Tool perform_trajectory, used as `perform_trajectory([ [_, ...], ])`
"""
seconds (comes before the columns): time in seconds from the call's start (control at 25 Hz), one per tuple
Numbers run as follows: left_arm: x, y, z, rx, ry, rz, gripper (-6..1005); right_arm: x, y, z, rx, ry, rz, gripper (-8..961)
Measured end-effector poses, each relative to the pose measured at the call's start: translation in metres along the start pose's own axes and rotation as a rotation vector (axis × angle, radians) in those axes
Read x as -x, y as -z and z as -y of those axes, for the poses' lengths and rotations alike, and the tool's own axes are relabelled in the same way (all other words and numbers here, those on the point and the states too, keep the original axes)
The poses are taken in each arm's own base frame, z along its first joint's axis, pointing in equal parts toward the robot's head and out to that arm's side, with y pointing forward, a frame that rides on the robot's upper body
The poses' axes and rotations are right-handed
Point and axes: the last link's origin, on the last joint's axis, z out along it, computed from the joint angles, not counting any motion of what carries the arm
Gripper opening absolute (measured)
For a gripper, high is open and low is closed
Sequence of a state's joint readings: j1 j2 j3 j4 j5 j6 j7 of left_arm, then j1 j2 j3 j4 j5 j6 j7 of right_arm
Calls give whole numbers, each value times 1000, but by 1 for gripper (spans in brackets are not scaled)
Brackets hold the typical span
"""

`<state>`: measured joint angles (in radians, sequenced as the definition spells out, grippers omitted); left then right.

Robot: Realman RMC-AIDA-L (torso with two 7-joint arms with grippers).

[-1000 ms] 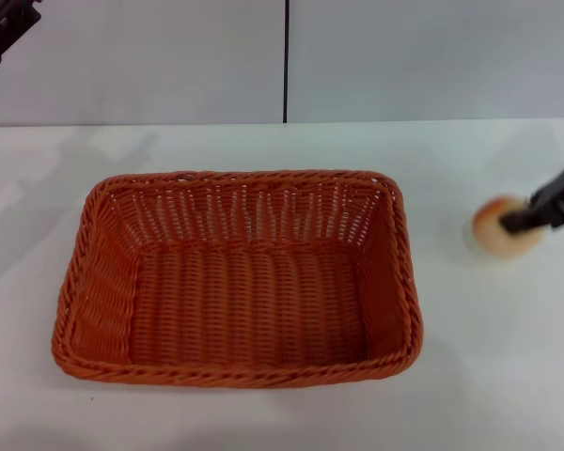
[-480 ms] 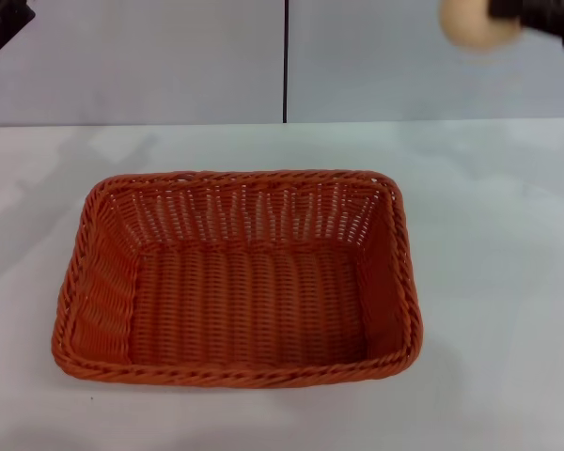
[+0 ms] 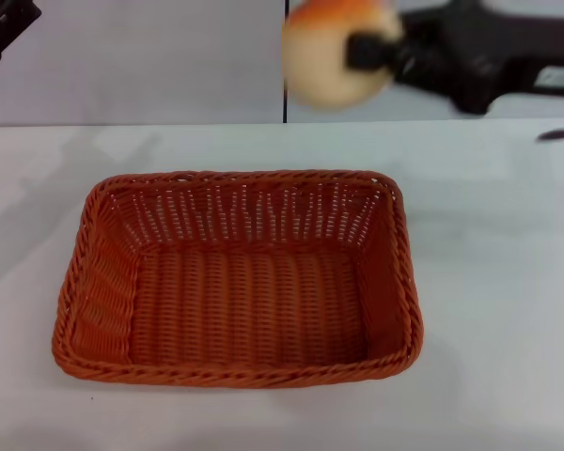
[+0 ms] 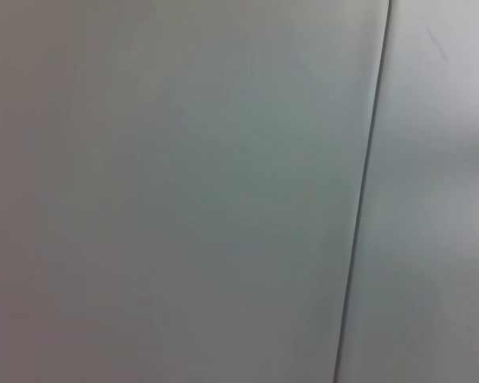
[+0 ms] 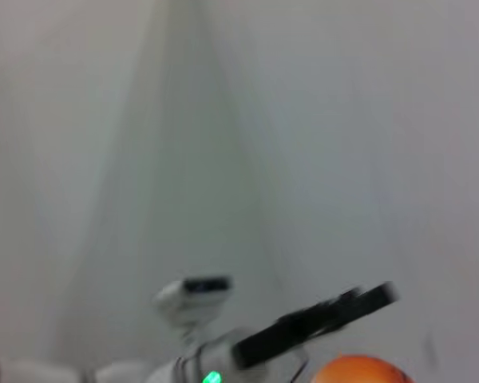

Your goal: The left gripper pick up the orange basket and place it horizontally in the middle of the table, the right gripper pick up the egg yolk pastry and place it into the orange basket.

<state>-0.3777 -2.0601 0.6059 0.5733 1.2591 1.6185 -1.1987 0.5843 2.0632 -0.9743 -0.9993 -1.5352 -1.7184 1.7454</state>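
Note:
The orange basket (image 3: pixel 235 277) lies lengthwise across the middle of the white table (image 3: pixel 498 329), its inside bare. High above its far right corner my right gripper (image 3: pixel 365 49) is shut on the egg yolk pastry (image 3: pixel 334 52), a pale round bun with an orange top. The pastry's orange top (image 5: pixel 359 371) also shows at the edge of the right wrist view. My left gripper (image 3: pixel 2 30) is raised at the far left, away from the basket, only partly in view.
A grey wall with a dark vertical seam (image 3: pixel 286 61) stands behind the table. The other arm (image 5: pixel 303 323) shows far off in the right wrist view. White tabletop surrounds the basket on all sides.
My right gripper has lifted the pastry off the table at the right, risen, and swung left to above the basket's far edge. The basket and left arm have stayed put.

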Motion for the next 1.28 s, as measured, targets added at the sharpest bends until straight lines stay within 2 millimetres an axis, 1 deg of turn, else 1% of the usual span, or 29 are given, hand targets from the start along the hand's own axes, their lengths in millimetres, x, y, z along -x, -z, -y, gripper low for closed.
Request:
perform_trajectory([
  [0.04,0,-1,0,2,-1,1,829,-5,-10,-2,38,-2,-61,76],
  [0.16,0,-1,0,3,-1,2,829,-8,-14,-3,53,-2,-94,78],
  [0.2,0,-1,0,3,0,2,829,-11,-18,-3,61,-6,-134,78],
  [0.32,1,0,0,2,3,2,829,-12,-17,-2,57,-11,-142,156],
  [0.48,1,1,0,-1,6,3,829,-13,-12,-1,39,-17,-135,259],
  [0.52,1,2,0,-2,6,2,829,-13,-7,0,23,-20,-126,299],
  [0.56,1,2,0,-3,6,2,829,-13,-7,0,23,-20,-126,339],
  [0.6,1,2,0,-3,7,2,829,-13,1,1,-1,-19,-105,378],
  [0.64,1,2,0,-3,7,2,829,-13,1,1,-1,-19,-105,418],
  [0.68,1,2,0,-2,7,2,829,-12,10,2,-28,-9,-67,458],
  [0.72,1,2,0,-2,7,2,829,-11,16,1,-44,3,-40,501],
  [0.76,1,1,0,-1,7,1,829,-11,16,1,-44,3,-40,545],
  [0.8,0,1,0,1,7,0,829,-11,29,0,-82,39,27,588],
  [0.84,0,1,0,1,7,0,829,-11,29,0,-82,39,27,632],
  [0.88,0,0,0,2,6,-1,829,-13,44,-3,-130,81,106,675],
  [0.92,0,0,0,2,6,-3,829,-15,53,-4,-160,102,152,674],
  [0.96,-1,0,0,1,6,-6,829,-15,53,-4,-160,102,152,674],
  [1.0,-2,0,0,-2,6,-14,829,-21,70,-6,-230,145,247,673],
  [1.04,-2,0,0,-2,6,-14,829,-26,80,-7,-278,165,310,673],
  [1.08,-4,0,1,-7,4,-29,829,-26,80,-7,-278,165,310,673],
  [1.12,-4,0,1,-7,4,-29,829,-37,103,-8,-399,224,439,673],
  [1.2,-6,-1,2,-14,1,-49,829,-50,123,-10,-530,259,542,673],
  [1.24,-6,-1,2,-14,1,-49,829,-50,123,-10,-530,259,542,673],
  [1.28,-8,-1,2,-19,-2,-63,829,-57,134,-11,-596,266,582,673],
])
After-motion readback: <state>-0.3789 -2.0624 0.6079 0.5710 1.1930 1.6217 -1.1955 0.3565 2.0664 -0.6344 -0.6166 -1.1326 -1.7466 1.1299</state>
